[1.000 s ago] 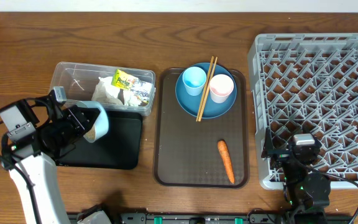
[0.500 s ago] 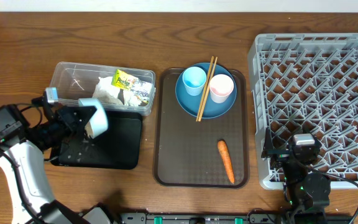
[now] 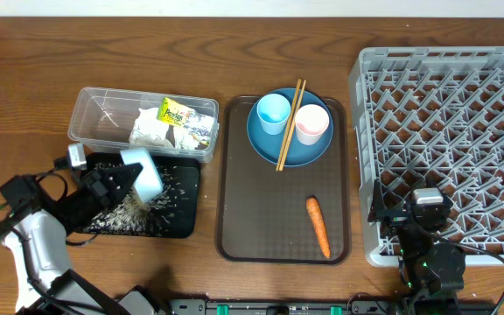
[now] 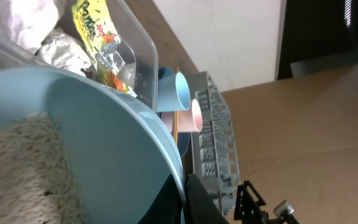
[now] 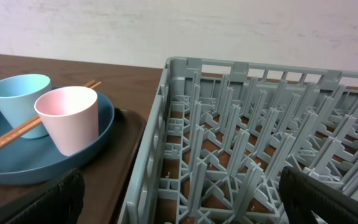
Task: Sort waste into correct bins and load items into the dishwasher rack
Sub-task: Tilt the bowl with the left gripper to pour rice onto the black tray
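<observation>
My left gripper (image 3: 116,179) is shut on the rim of the light-blue bowl (image 3: 144,171), which is tipped mouth-down over the black tray (image 3: 186,220). Rice (image 3: 134,206) lies spilled across that tray. In the left wrist view the fingers (image 4: 194,202) pinch the bowl's edge (image 4: 104,143), and rice (image 4: 17,168) still clings inside. The clear tub (image 3: 90,118) holds the napkin (image 3: 151,129) and the snack packet (image 3: 175,112). The blue plate (image 3: 297,150) carries a blue cup (image 3: 273,112), a pink cup (image 3: 311,124) and chopsticks (image 3: 289,122). A carrot (image 3: 318,226) lies on the brown tray (image 3: 261,210). My right gripper (image 3: 416,206) stands open and empty at the near edge of the grey rack (image 3: 449,131).
The right wrist view looks over the rack's near left corner (image 5: 166,143), with the plate (image 5: 42,158) and both cups just left of it. The tub, the black tray, the brown tray and the rack sit close side by side.
My left arm has dropped lower and tipped the bowl further over. Rice has poured out of it onto the black tray. The right arm has not moved.
</observation>
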`<action>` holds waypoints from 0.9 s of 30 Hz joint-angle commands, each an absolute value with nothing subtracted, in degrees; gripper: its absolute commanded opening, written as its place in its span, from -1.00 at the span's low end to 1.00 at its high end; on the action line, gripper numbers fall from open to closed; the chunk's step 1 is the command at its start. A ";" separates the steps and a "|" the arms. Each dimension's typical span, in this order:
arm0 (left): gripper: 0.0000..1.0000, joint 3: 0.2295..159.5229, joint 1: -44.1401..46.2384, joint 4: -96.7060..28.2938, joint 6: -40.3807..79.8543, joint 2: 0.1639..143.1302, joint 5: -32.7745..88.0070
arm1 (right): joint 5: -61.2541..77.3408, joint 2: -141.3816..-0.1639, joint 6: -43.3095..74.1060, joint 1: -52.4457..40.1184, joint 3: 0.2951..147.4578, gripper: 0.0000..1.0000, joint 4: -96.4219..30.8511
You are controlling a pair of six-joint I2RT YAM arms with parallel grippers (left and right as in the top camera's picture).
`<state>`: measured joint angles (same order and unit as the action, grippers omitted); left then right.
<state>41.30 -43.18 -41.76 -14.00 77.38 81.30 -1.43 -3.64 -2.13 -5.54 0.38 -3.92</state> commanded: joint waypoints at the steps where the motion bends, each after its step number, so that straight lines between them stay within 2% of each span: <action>1: -0.88 41.06 -45.21 -41.74 -17.39 77.54 85.54 | -1.43 -3.66 -2.39 -5.98 0.32 0.98 -4.12; 10: -0.88 41.01 -46.22 -43.46 -17.34 77.54 90.17 | -1.45 -3.66 -2.39 -5.98 0.32 0.99 -4.12; 16: -0.87 40.80 -46.22 -43.99 -16.25 77.54 90.13 | -1.45 -3.66 -2.39 -5.98 0.32 0.99 -4.12; 22: -0.88 40.75 -46.22 -51.24 -15.03 77.47 90.15 | -1.45 -3.66 -2.39 -5.98 0.32 0.99 -4.12; 27: -0.88 40.75 -46.22 -50.11 -17.91 77.47 90.13 | -1.45 -3.66 -2.39 -5.98 0.32 0.98 -4.12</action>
<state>40.80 -45.98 -50.30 -15.40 77.38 88.38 -1.45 -3.64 -2.13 -5.54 0.38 -3.92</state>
